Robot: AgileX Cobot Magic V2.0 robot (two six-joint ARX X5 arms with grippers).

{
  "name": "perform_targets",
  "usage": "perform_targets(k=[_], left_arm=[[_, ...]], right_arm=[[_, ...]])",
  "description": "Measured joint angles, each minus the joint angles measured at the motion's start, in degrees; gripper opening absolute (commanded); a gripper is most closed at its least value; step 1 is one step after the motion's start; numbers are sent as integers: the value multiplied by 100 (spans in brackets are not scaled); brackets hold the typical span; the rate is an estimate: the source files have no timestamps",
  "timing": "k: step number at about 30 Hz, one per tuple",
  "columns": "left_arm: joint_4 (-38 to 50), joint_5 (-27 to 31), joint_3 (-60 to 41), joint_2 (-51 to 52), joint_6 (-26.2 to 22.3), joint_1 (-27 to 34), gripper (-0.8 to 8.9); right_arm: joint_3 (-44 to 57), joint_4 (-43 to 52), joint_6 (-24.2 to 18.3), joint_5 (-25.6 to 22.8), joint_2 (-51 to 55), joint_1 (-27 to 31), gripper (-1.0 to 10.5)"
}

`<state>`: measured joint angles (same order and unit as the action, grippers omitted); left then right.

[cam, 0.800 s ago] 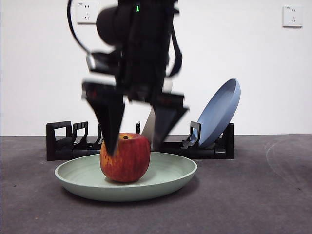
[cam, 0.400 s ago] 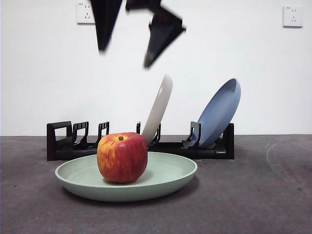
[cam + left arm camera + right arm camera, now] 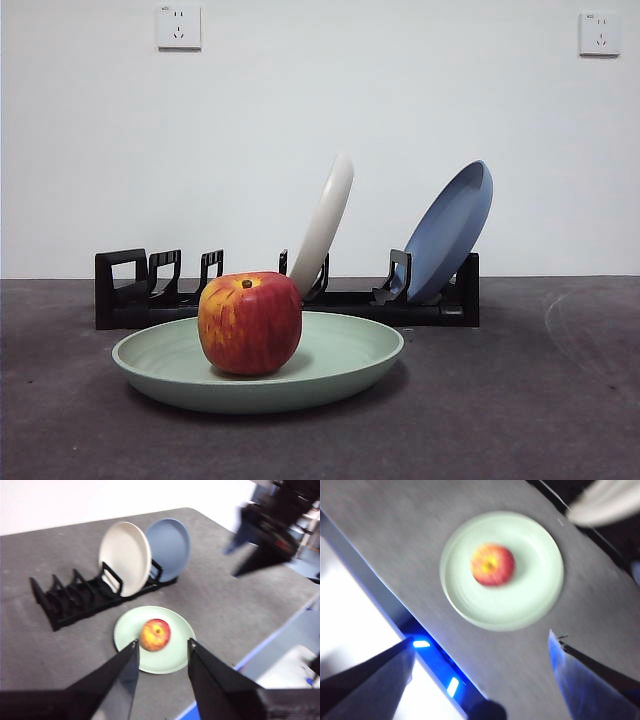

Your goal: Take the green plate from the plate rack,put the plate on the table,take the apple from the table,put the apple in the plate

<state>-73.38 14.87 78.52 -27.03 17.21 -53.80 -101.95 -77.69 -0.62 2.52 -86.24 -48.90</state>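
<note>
Mottled grey table [image 3: 520, 420], round red apple [image 3: 250, 323] in matte sage green plate [image 3: 350, 365], both claws [image 3: 162, 647] [image 3: 480, 645] spread apart, empty.

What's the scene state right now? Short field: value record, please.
apple: sits in the green plate, left of its centre in the front view, stem up
green plate: flat on the table, in front of the plate rack
rack contents: cream-white plate and blue plate, both leaning in slots
left gripper: raised above the plate, jaws open, empty
right gripper: raised above the table, jaws open, empty
front view: no arm visible
</note>
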Motion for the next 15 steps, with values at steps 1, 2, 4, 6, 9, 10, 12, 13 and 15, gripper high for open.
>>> perform_targets(k=[1,2,4,6,9,10,12,13,15], left_arm=[[44,11,0,-59,0,0,160],[94,17,0,-133,0,0,160],[142,107,0,-286,0,0,160],[120,313,0,-498,0,0,160],[-26,433,0,-892,0,0,157],[-74,433,0,-1023,0,0,157],[-168,433,0,-1318,0,0,155],[-197,433,0,-1432,0,0,148],[-227,431,0,-1674,0,0,-9]], right_arm=[[240,0,31,-98,197,0,446],[520,0,81,-170,428,0,446],[1023,0,168,-210,887,2,446],[1471,0,269,-210,1403,0,446],[1886,0,428,-245,2052,0,444],[1961,-2,474,-289,2201,0,439],[2035,0,560,-365,2455,0,406],[2059,0,581,-365,2542,2,326],[2094,0,601,-358,2719,0,-17]])
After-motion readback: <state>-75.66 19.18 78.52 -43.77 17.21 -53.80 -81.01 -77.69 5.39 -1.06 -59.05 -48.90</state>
